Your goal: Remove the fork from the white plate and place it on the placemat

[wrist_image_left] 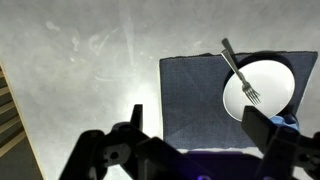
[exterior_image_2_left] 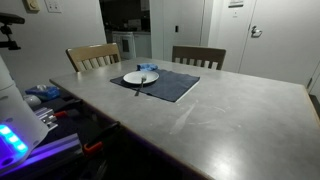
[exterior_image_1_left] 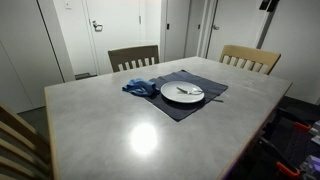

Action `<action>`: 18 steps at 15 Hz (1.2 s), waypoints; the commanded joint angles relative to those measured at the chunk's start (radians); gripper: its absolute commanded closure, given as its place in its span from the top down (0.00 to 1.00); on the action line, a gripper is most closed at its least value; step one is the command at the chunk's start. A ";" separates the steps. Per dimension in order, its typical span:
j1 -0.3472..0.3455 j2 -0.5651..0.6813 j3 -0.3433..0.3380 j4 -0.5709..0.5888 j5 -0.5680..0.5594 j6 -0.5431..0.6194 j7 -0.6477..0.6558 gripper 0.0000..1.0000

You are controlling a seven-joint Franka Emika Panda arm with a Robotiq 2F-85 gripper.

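Observation:
A silver fork (wrist_image_left: 240, 70) lies across the white plate (wrist_image_left: 270, 78), its handle sticking out over the rim onto the dark blue placemat (wrist_image_left: 190, 100). Plate and placemat show in both exterior views, the plate (exterior_image_1_left: 182, 93) (exterior_image_2_left: 141, 77) on the placemat (exterior_image_1_left: 200, 102) (exterior_image_2_left: 165, 87). The fork shows faintly in the exterior views (exterior_image_1_left: 188, 92) (exterior_image_2_left: 143, 81). In the wrist view my gripper (wrist_image_left: 195, 125) is open and empty, well above the table, fingers spread over the placemat's near edge. The arm shows at the left edge of exterior view 2.
A crumpled blue cloth (exterior_image_1_left: 139, 87) lies next to the plate on the placemat's edge. Wooden chairs (exterior_image_1_left: 133, 57) (exterior_image_1_left: 250, 58) stand at the grey table's (exterior_image_1_left: 110, 125) far side. Another chair (exterior_image_1_left: 18, 140) stands near a corner. Cluttered equipment (exterior_image_2_left: 40, 110) sits beside the table.

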 commanded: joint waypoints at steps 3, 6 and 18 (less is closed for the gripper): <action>-0.005 0.037 0.039 0.010 -0.011 -0.001 -0.009 1.00; 0.001 0.052 0.058 0.012 -0.024 0.001 -0.014 1.00; 0.088 0.249 0.068 0.131 0.032 0.044 -0.142 1.00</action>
